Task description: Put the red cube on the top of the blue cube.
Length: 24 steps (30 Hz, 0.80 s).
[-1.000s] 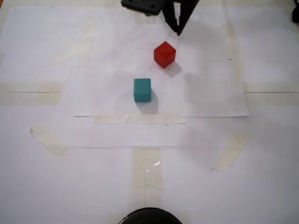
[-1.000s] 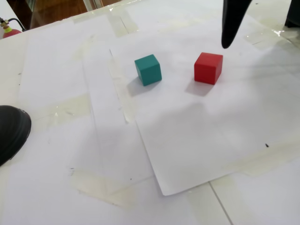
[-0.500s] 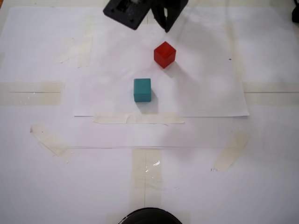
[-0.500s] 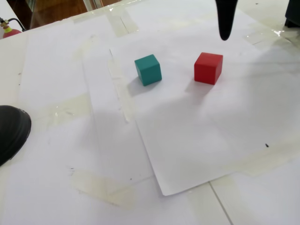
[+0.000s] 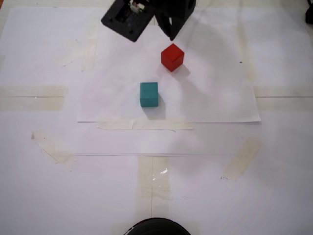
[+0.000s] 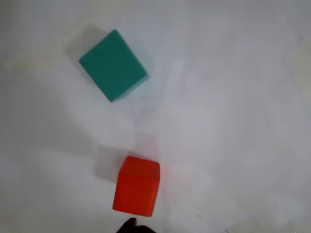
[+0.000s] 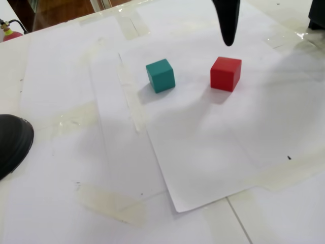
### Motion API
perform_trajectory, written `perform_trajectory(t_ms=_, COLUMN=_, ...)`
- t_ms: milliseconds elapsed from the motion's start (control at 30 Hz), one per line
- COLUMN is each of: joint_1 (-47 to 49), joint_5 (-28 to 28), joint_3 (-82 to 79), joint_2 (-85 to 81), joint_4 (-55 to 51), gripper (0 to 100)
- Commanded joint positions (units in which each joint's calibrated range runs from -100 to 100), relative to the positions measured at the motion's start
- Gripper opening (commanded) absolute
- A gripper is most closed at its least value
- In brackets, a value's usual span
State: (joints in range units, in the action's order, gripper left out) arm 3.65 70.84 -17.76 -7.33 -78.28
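Red cube (image 5: 172,57): sits flat on a white paper sheet (image 5: 215,105), free of any grip; in the same fixed view it lies at about 1 o'clock from the blue cube and near it, not touching. Also seen in the other fixed view (image 7: 225,73) and in the wrist view (image 6: 137,186), low in that picture.

Blue cube (image 5: 148,94): teal in colour, flat on the same sheet, nothing on top of it. In the other fixed view (image 7: 160,75) it stands at 9 o'clock from the red cube, a clear gap between them. In the wrist view (image 6: 113,65) it lies at about 11 o'clock from the red cube, turned at an angle.

Gripper (image 5: 170,35): black, hanging above the sheet at 12 o'clock from the red cube, apart from it. In the other fixed view a single dark pointed finger (image 7: 227,23) shows above the red cube. In the wrist view only a dark tip (image 6: 131,226) enters at the bottom edge. Whether the jaws are open or closed cannot be told; nothing is seen held.

Tape strips (image 5: 32,97): pale, holding the paper to the table.

Dark rounded object (image 7: 12,142): at the bottom edge, well apart from both cubes.
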Motion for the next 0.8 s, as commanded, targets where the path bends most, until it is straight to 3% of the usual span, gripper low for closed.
perform_trajectory(t_ms=0, joint_1=0.89, joint_5=1.32, joint_3=3.1, joint_2=-0.82, joint_4=2.99, gripper=0)
perform_trajectory(t_ms=333, joint_1=6.11, joint_5=4.3, joint_3=-6.25, joint_2=-7.09, joint_4=10.08, gripper=0)
perform_trajectory(t_ms=767, joint_1=2.86, joint_5=4.74, joint_3=-7.53, joint_2=-9.06, joint_4=7.88, gripper=0)
